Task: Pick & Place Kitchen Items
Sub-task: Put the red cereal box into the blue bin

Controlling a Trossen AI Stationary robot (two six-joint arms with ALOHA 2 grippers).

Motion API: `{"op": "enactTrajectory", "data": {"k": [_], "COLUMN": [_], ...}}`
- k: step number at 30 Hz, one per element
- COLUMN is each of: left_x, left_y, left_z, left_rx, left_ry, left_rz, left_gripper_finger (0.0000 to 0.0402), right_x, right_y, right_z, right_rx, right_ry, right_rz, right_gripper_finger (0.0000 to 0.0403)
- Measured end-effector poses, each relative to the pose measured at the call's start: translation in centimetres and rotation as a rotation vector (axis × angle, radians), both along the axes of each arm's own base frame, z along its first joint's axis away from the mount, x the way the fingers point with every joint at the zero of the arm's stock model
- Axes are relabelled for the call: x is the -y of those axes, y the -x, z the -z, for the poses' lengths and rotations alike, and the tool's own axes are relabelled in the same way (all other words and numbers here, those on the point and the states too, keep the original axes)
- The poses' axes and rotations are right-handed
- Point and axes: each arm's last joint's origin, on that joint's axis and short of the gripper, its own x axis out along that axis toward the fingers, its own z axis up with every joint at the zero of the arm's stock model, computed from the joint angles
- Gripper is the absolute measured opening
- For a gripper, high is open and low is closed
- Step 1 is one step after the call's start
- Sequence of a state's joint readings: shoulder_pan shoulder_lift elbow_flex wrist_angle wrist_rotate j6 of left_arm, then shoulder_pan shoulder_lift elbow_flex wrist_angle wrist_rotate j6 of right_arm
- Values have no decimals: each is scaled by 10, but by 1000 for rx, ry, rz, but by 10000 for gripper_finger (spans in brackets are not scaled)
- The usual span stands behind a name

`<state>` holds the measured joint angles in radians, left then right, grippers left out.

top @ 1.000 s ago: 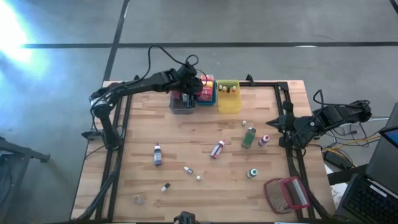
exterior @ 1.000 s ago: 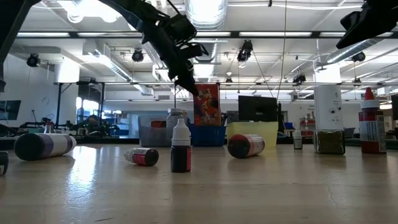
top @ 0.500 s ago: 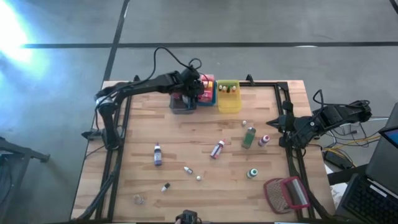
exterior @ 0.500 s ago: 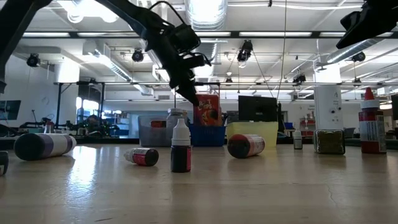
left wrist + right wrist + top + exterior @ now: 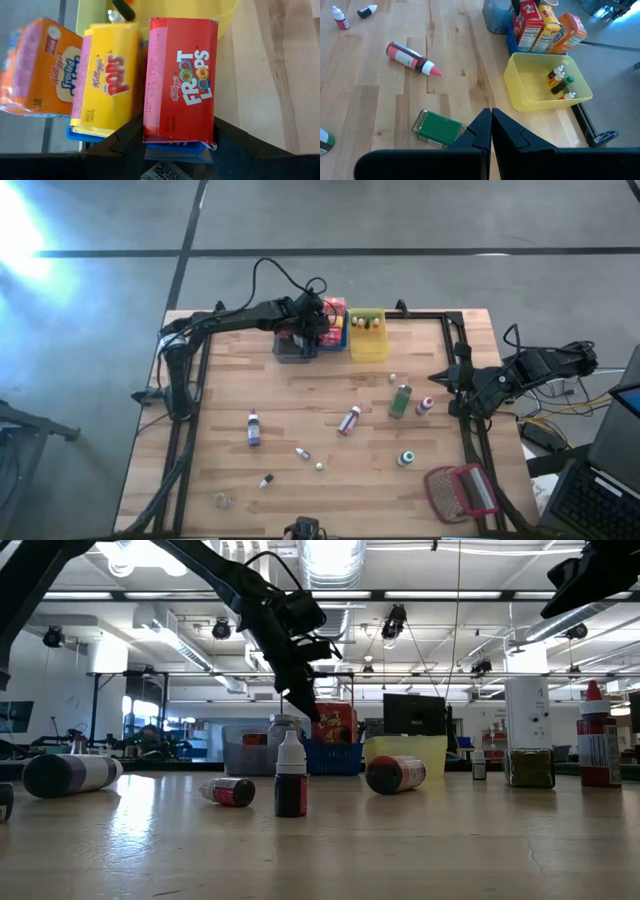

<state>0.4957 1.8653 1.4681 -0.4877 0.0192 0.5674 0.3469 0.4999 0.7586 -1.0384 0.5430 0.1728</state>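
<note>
Two claws: left gripper (image 5: 177,145) clamped on red Froot Loops carton (image 5: 180,80) at blue plastic bin (image 5: 331,335); right gripper (image 5: 491,130) together, parked at table edge (image 5: 470,370).

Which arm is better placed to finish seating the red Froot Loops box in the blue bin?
Left. The left gripper already grips the Froot Loops box over the blue bin; the right gripper waits shut at the table's right edge.
</note>
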Motion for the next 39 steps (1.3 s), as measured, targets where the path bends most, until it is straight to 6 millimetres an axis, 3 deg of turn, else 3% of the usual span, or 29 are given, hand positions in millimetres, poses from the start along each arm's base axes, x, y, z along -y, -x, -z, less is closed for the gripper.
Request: {"op": "enactTrajectory", "data": {"k": [39], "left_x": [1], "left_y": [0], "left_z": [1], "left_rx": [-5], "left_ry": [3], "left_rz": [-63], "left_gripper_finger": [193], "right_x": [0], "right_y": [0], "right_z": [0], "right_rx": [0], "right_ry": [0], "right_rz": [0], "right_gripper_finger": [8]}}
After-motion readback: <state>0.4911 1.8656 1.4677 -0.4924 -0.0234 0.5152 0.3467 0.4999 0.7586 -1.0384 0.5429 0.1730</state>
